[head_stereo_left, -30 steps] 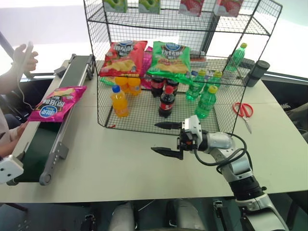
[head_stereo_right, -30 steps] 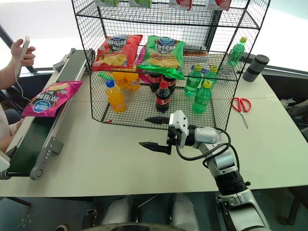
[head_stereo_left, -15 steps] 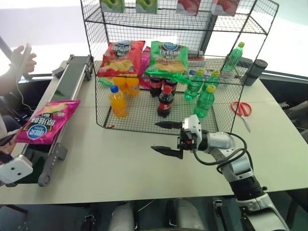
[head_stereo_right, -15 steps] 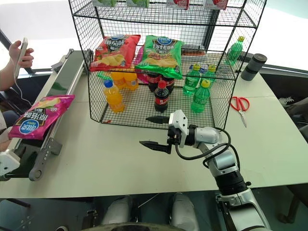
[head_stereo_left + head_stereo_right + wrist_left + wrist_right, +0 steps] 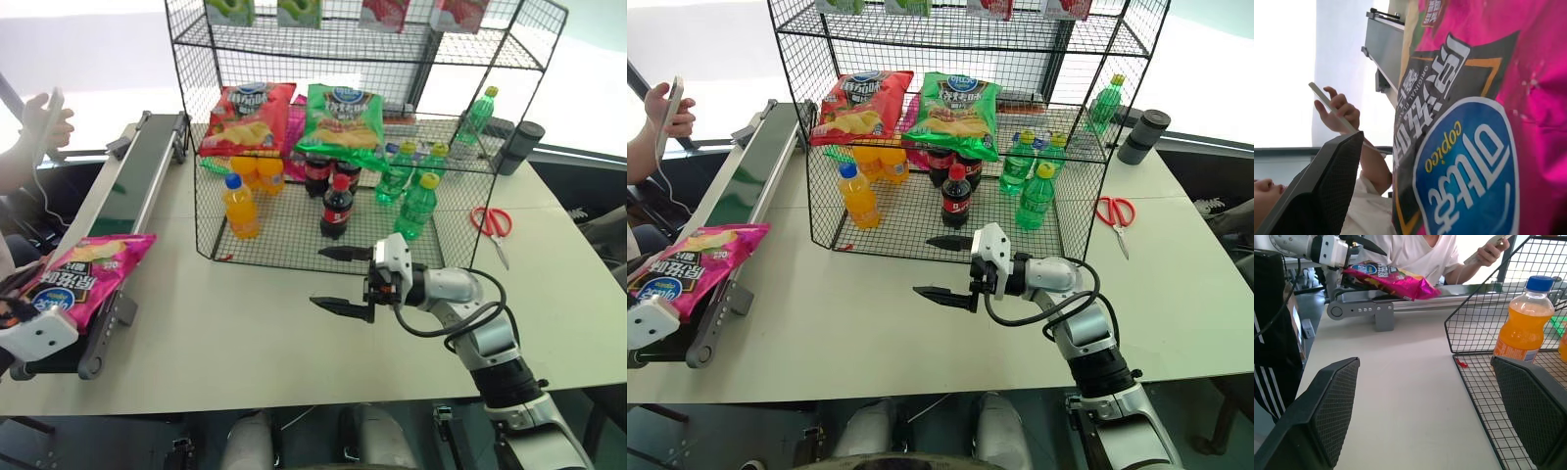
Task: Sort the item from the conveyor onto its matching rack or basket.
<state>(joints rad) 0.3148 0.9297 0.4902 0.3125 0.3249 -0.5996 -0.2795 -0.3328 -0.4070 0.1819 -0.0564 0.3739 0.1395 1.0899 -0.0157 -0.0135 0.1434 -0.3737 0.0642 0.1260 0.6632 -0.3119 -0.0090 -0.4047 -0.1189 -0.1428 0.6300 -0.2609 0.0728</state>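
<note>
1. Pink chip bag (image 5: 83, 272): magenta, crinkly, round blue logo and yellow chips picture. It lies tilted at the near end of the conveyor (image 5: 122, 201), overhanging the belt's near edge and grey side frame.
2. Left gripper (image 5: 651, 318): white body at the bag's near end. In the right wrist view one black finger (image 5: 1367, 244) stands above the bag and the other is hidden under it; whether the fingers press the bag cannot be told.
3. Right gripper (image 5: 343, 279): held over the white table (image 5: 255, 323) just in front of the rack, pointing toward the conveyor side. Its two black fingers stand wide apart with nothing between them.
4. Rack (image 5: 211, 117): tall black wire-grid unit on the table. The middle tier carries a red chip bag (image 5: 245, 116) and a green chip bag (image 5: 343, 119) side by side. The bottom tier carries orange drink bottles (image 5: 241, 206), cola bottles (image 5: 336, 206) and green bottles (image 5: 419, 206).
5. Scissors (image 5: 495, 227): red-handled, flat on the table on the rack's right side.
6. Dark cylinder (image 5: 521, 147): upright near the rack's far right corner.
7. Person's hand (image 5: 44, 117): holds a phone to the left of the conveyor's far part.
</note>
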